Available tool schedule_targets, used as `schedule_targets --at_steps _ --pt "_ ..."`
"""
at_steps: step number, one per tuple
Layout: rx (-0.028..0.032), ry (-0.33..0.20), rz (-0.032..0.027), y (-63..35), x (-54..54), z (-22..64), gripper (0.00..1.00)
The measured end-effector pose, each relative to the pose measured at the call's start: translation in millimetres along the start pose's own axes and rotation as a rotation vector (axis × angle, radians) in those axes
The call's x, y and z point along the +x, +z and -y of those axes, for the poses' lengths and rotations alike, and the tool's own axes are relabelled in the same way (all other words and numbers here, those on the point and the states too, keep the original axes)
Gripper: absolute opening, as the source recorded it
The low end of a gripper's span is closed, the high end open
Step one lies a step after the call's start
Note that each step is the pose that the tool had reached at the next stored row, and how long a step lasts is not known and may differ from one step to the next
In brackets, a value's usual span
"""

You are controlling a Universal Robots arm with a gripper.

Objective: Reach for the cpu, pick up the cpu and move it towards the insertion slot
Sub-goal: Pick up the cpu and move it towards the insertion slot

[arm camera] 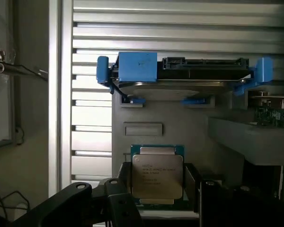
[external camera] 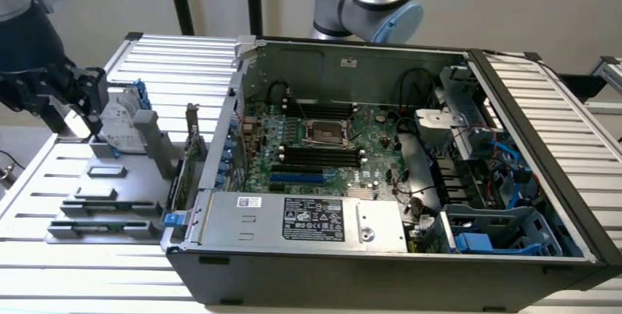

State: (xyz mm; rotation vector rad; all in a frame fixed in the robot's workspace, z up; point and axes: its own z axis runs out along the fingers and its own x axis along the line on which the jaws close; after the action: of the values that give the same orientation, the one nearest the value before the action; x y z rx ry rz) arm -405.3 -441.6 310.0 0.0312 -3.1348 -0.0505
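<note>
Here we are at the pick-up end of the job: the gripper (external camera: 97,106) hangs over the grey tray (external camera: 107,205) on the exterior view's left, well apart from the open computer case (external camera: 389,270). From the wrist view, the cpu (arm camera: 157,176) sits square between the dark fingers (arm camera: 192,182), silvery top facing up with its print readable and a thin green rim showing around it. The fingers are at a middling spread, one along each side of the chip and drawn in against its edges, so I read this as a grip on the cpu, not an open hover. So the reach looks done and the grasp looks made. Whether the chip has left its seat is hard to call, since it lies over the grey tray just beside a small raised block (arm camera: 143,128), with the blue-framed hard drive (arm camera: 180,71) standing beyond it. The carry is the part left to do. The insertion slot (external camera: 325,133), that shiny square frame with the dark centre on the board inside the case, sits bare and far off toward the exterior view's right, with the case wall between it and the chip.
</note>
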Motion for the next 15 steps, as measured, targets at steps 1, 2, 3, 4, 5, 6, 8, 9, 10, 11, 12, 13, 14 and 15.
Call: schedule_targets --at_steps 1,2,3,4,5,6,8,9,10,11,12,13,14,15 --pt "0.0001 0.000 -0.0005 -4.6 -3.8 0.0 0.54" --pt "-0.0001 0.000 -0.0008 -9.1 -7.8 -0.1 0.54" --pt "-0.0002 0.000 -0.0012 -13.8 -12.2 -0.2 0.54" --pt "-0.0003 0.000 -0.0018 -18.6 -16.9 -0.2 0.54" --pt "-0.0007 0.000 -0.0022 -23.1 -21.3 -0.3 0.54" --pt "-0.0012 0.000 -0.0027 -27.6 -25.8 -0.4 0.54" --pt "-0.0023 0.000 -0.0042 -36.6 -34.7 -0.4 0.54" --pt "-0.0028 0.000 -0.0052 -41.2 -39.2 -0.5 0.54" --pt "-0.0032 0.000 -0.0064 -45.7 -43.6 -0.6 0.54" --pt "-0.0034 0.000 -0.0078 -50.3 -48.5 -0.6 0.54" --pt "-0.0036 0.000 -0.0089 -54.0 -53.0 -0.6 0.54" --pt "-0.0037 0.000 -0.0100 -57.3 -57.5 -0.7 0.54" --pt "-0.0038 0.000 -0.0110 -59.9 -62.0 -0.7 0.54" --pt "-0.0037 0.000 -0.0120 -62.1 -66.3 -0.7 0.54"
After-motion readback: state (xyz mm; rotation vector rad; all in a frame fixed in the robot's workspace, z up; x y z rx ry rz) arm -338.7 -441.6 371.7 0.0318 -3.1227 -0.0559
